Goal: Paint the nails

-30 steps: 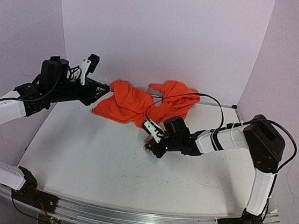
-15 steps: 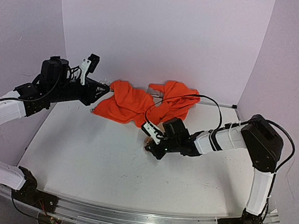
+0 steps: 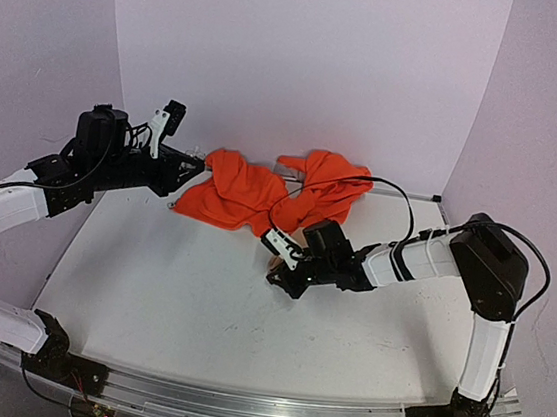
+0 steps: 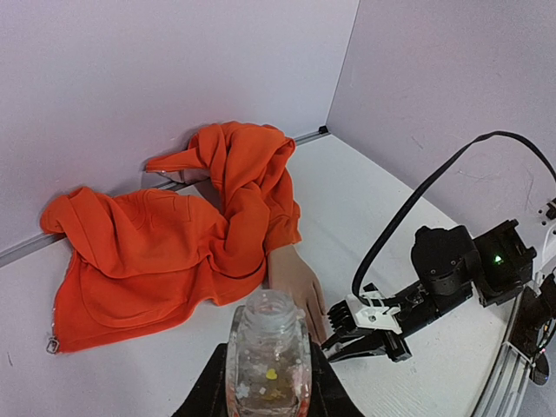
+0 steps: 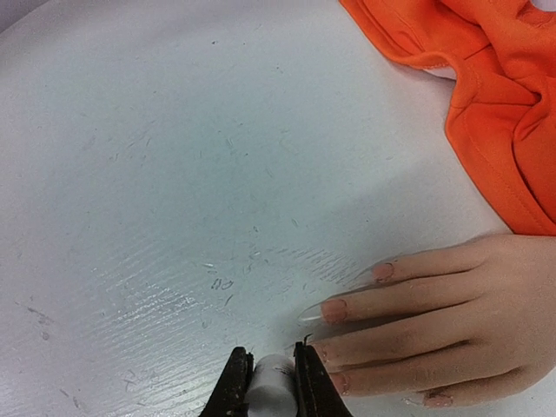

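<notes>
Holding clear bottle [image 4: 269, 347], left gripper [image 3: 189, 164] clamped round it; pale flecks, 1 yellow bit inside. Orange sleeve [image 4: 174, 234] bunched by back wall [image 4: 130, 87]. Mannequin hand [image 5: 434, 330] flat on table [image 5: 130, 174], nails [image 5: 334, 310] just beside right gripper [image 3: 278, 269], which pinches small white cylinder [image 5: 273, 378]. Nails clearest on right wrist cam tbh.

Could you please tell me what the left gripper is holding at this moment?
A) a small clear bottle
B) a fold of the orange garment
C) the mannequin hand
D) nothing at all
A: in the left wrist view the left gripper is closed around a small clear bottle. The orange garment and mannequin hand lie beyond it, untouched by that gripper. The right gripper pinches a small white handle.
</notes>
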### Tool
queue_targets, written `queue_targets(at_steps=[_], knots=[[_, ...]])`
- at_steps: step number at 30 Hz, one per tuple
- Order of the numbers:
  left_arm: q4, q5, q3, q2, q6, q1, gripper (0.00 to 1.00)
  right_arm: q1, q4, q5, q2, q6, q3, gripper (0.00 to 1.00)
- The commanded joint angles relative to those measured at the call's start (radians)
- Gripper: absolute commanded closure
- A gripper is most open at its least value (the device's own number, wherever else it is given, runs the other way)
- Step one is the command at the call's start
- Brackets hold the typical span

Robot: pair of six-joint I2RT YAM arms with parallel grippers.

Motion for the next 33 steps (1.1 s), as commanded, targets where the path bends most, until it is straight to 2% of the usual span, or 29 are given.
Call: queue_targets(at_steps=[1,6,28,33], knots=[[0.029,0.015,0.007,-0.018,0.005,0.005,1.00,0.008,0.035,0.036,-0.088,0.010,-0.014,1.00],[0.029,0.018,0.009,-0.017,0.005,0.005,1.00,0.008,0.029,0.086,-0.073,0.015,-0.009,1.00],[0.029,0.015,0.009,-0.016,0.008,0.005,1.00,0.007,0.003,0.090,0.005,0.006,0.033,1.00],[0.029,0.015,0.009,-0.016,0.008,0.005,1.00,0.010,-0.006,0.047,0.002,0.003,0.030,1.00]])
